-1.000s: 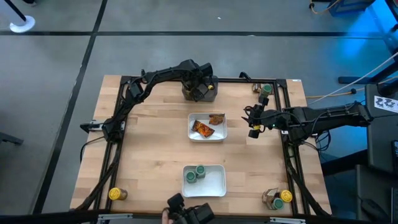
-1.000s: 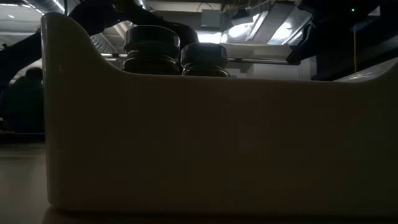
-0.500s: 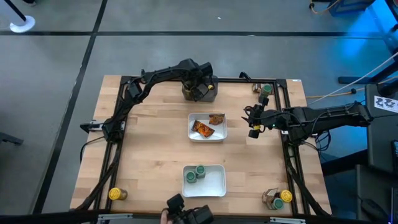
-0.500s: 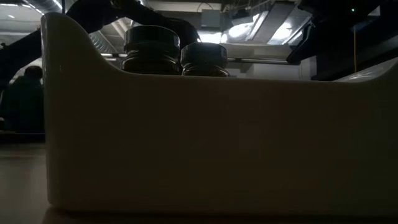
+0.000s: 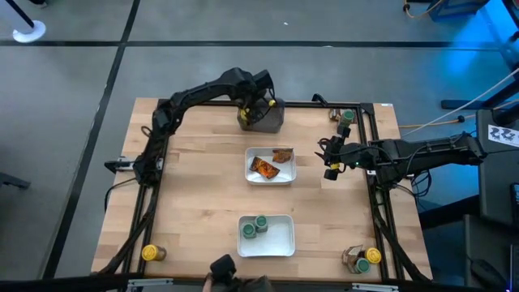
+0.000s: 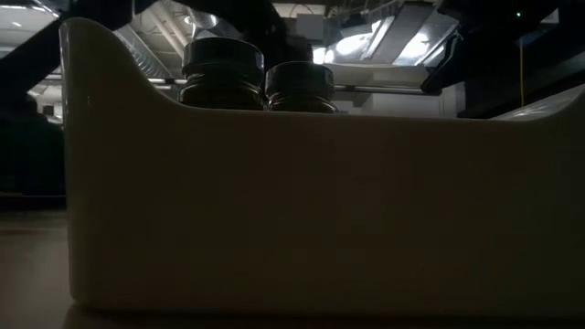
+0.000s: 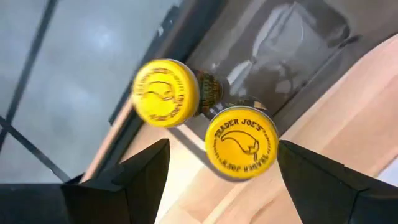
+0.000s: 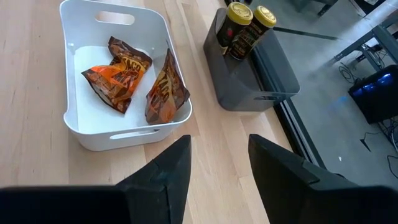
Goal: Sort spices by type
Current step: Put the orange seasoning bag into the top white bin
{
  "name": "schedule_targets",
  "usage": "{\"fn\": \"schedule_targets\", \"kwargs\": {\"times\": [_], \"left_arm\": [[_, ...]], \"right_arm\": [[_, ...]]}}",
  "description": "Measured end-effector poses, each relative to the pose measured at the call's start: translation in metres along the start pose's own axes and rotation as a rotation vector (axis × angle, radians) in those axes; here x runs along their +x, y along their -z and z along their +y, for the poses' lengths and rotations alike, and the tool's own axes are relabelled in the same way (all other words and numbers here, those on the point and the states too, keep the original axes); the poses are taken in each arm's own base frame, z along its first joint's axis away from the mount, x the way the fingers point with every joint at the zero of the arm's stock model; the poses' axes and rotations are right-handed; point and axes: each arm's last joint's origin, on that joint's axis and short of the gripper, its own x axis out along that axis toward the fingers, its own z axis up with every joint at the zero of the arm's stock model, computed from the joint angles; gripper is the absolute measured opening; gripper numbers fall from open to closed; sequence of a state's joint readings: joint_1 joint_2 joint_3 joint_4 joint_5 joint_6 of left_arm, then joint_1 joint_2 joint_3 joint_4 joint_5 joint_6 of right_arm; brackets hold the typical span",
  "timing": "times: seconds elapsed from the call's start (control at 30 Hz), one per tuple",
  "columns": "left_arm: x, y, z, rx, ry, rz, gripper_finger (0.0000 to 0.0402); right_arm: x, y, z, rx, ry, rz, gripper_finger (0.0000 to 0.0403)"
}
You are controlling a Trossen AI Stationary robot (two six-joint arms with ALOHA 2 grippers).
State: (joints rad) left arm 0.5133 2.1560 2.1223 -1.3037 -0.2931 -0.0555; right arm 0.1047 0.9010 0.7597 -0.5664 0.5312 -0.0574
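High view first: we see our left tool (image 5: pixel 261 104) hanging over the dark grey block (image 5: pixel 263 122) at the far edge of the desk (image 5: pixel 203 203), and in the left wrist view its fingers are spread with nothing between them. Two yellow-lidded jars (image 7: pixel 205 124) sit side by side in that block, directly ahead of those fingers. Our right tool (image 5: pixel 331 159) hovers just to the right of the middle tray (image 5: pixel 289 175), fingers parted and empty; that tray holds the sachets (image 8: pixel 134 78). The near tray (image 5: pixel 284 239) holds two green-lidded jars (image 5: pixel 255 225). Left to sort, we judge: one green-lidded jar (image 5: pixel 346 117) at the far right corner, a yellow-lidded jar (image 5: pixel 149 253) at the near left corner, another (image 5: pixel 372 256) and a green-lidded one at the near right. The far-right green jar lies just beyond the right tool, so that arm is the nearer; we cannot tell the jar's axis
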Motion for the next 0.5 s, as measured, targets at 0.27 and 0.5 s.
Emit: {"fn": "schedule_targets", "kwargs": {"times": [0.27,0.5], "left_arm": [[-0.051,0.016,-0.017,0.042,0.02,-0.072,0.028],[-0.094,0.05,-0.049,0.086,0.038,-0.005,0.028]], "right_arm": [[0.0,0.0,0.0,-0.001,0.0,0.001,0.0163],[0.0,0.0,0.0,-0.002,0.0,0.0,0.0163]]}}
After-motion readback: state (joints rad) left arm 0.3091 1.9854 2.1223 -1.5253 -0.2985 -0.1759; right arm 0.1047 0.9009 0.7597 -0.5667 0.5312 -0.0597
